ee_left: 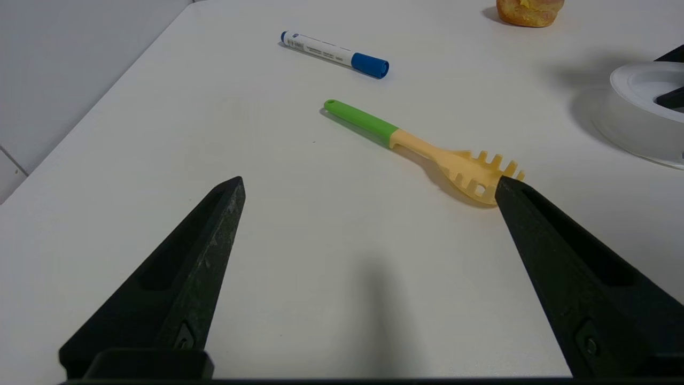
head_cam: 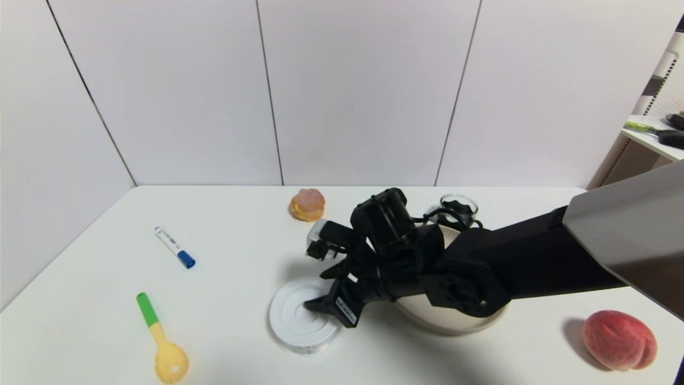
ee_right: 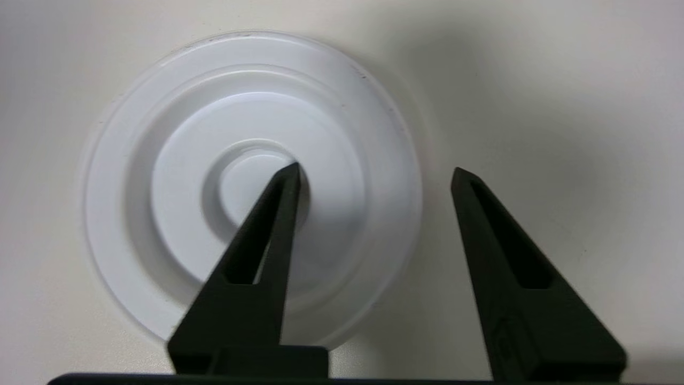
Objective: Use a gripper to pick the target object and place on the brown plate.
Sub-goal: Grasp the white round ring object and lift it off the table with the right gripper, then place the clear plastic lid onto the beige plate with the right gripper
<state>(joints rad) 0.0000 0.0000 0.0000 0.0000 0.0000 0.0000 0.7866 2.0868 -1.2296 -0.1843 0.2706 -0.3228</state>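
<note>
Two black fingers of the right gripper (ee_right: 374,174) stand spread apart: one over the middle of the white container (head_cam: 302,318) lid, the other past its rim. That container sits at the brown plate's (head_cam: 454,322) nine o'clock (just beside it). Left gripper (ee_left: 368,190) gapes wide near a pasta spoon (ee_left: 427,152).

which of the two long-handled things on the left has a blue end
The marker, white-bodied with a blue cap, farther from the robot. The pasta spoon has a green handle and yellow head.
</note>
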